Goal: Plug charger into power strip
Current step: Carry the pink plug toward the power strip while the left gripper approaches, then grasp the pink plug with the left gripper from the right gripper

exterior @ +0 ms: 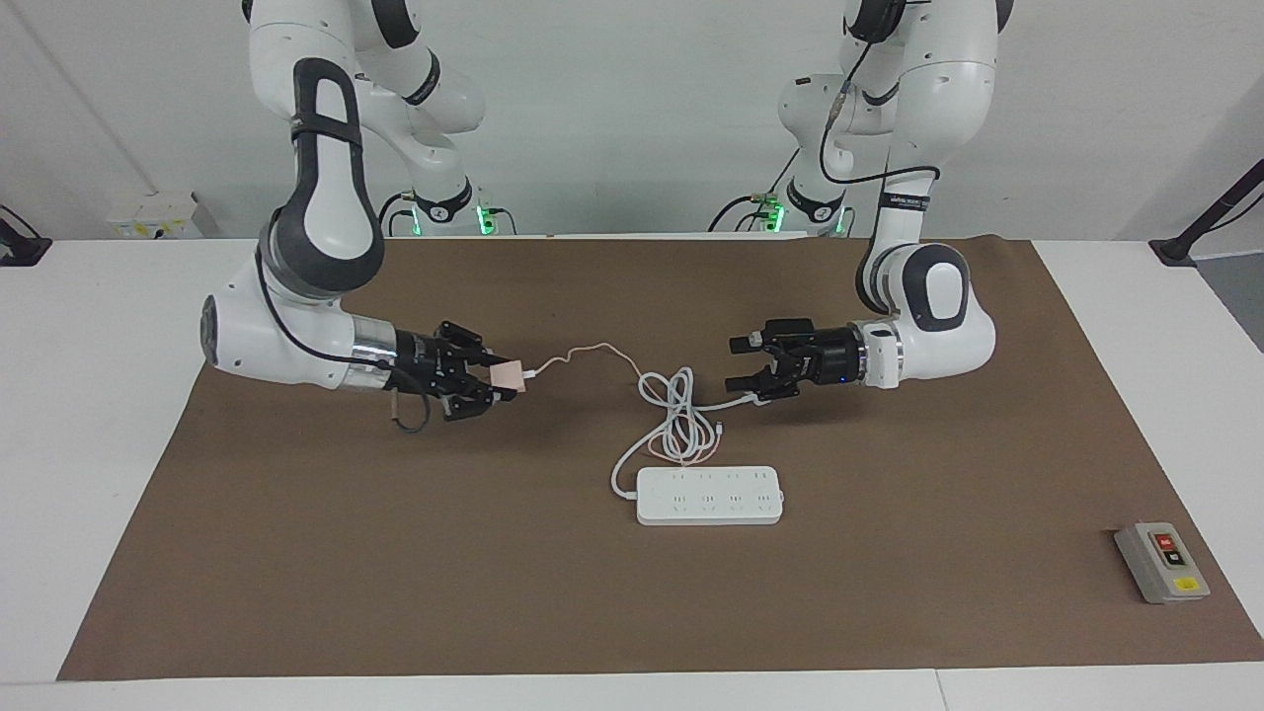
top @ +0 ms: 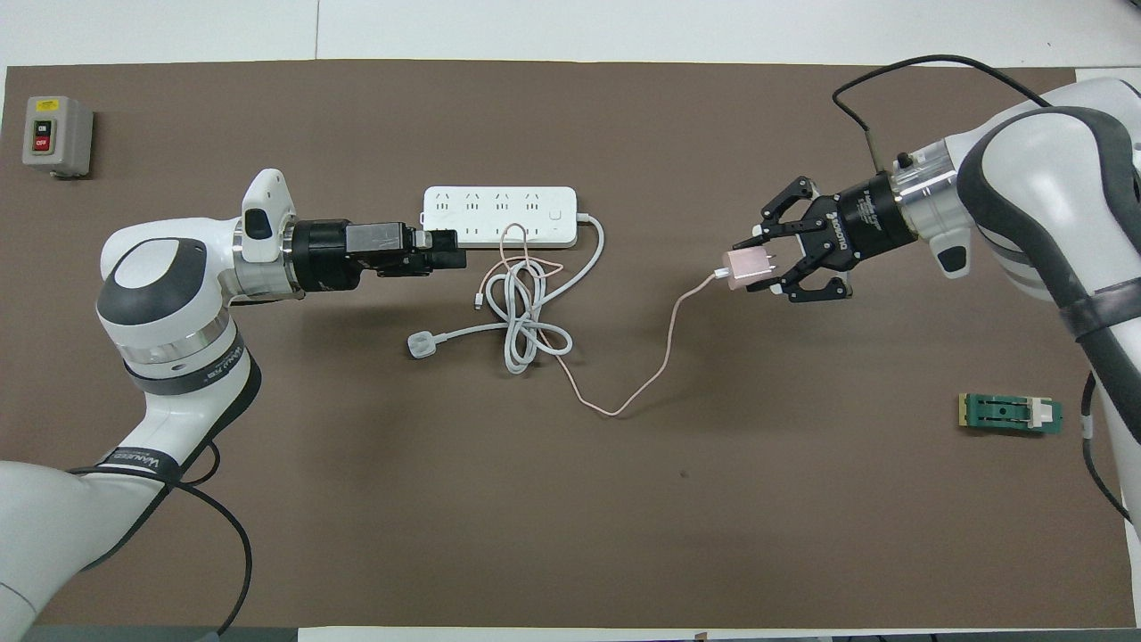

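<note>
The pale-pink charger (exterior: 509,376) (top: 745,267) is up off the brown mat, with my right gripper (exterior: 499,381) (top: 758,266) shut on it. Its thin pink cable (exterior: 583,352) (top: 642,383) sags to the mat and runs into the coiled white cord (exterior: 679,420) (top: 521,321). The white power strip (exterior: 709,496) (top: 499,217) lies flat mid-table, sockets up, farther from the robots than the coil. My left gripper (exterior: 743,363) (top: 450,250) hangs open and holds nothing, over the mat by the strip's end toward the left arm's side.
A white three-pin plug (top: 421,344) lies beside the coil, under the left gripper in the facing view. A grey switch box (exterior: 1160,563) (top: 56,135) sits at the corner toward the left arm's end. A small green part (top: 1010,414) lies toward the right arm's end.
</note>
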`<state>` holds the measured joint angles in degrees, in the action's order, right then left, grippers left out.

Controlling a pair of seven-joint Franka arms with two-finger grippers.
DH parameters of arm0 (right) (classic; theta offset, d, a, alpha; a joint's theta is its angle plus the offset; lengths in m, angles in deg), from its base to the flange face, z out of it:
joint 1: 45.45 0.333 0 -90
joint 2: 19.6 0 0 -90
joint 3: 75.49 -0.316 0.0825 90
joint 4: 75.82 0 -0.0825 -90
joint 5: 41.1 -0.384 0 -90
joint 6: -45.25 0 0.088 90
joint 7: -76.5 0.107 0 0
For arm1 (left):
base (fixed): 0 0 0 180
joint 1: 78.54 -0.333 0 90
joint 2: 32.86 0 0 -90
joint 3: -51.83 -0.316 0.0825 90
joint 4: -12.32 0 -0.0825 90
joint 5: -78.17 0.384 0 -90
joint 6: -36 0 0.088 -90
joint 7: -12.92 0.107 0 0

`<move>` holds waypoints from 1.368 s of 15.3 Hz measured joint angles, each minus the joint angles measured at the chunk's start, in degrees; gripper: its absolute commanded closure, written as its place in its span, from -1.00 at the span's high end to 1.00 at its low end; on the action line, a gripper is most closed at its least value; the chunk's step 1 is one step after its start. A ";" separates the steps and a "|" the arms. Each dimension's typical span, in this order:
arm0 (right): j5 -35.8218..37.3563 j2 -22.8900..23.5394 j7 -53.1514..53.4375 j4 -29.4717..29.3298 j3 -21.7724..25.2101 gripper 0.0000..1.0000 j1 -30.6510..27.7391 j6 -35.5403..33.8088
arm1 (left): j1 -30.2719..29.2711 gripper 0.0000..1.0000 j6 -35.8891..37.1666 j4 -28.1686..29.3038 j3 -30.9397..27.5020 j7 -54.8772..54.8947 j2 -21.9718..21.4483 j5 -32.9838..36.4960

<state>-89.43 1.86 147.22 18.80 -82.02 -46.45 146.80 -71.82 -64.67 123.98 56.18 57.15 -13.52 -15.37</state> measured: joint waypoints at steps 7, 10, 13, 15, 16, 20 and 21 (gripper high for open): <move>-2.48 0.48 9.24 -0.51 -0.06 -1.00 14.91 18.70 | 4.14 1.00 -3.39 -7.70 0.08 4.23 7.00 -4.50; -2.52 0.65 10.21 -0.93 -0.05 -1.00 17.15 20.14 | 4.43 1.00 -3.72 -7.87 0.07 4.31 7.14 -4.54; -2.55 0.91 11.51 -1.16 -0.05 -1.00 18.55 21.37 | 5.30 1.00 -3.69 -7.86 0.11 4.34 7.17 -4.53; -2.60 0.96 12.43 -1.19 -0.05 -1.00 19.21 21.71 | 5.79 1.00 -3.08 -7.84 0.11 4.34 7.17 -4.53; -2.91 0.98 12.67 -1.19 -0.04 -1.00 19.28 21.71 | 5.86 1.00 -2.30 -7.76 0.11 4.34 7.17 -4.52; -4.35 1.63 12.71 -1.90 0.12 -1.00 19.27 21.72 | 5.79 1.00 1.05 -6.37 -0.22 4.34 7.16 -4.47; -4.35 1.78 12.71 -2.03 0.14 -1.00 19.27 21.72 | 5.73 1.00 1.95 -5.94 -0.40 4.34 7.13 -4.38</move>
<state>-93.78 3.63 159.93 16.77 -81.88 -27.19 168.52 -66.09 -62.72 118.04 55.78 61.50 -6.39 -19.76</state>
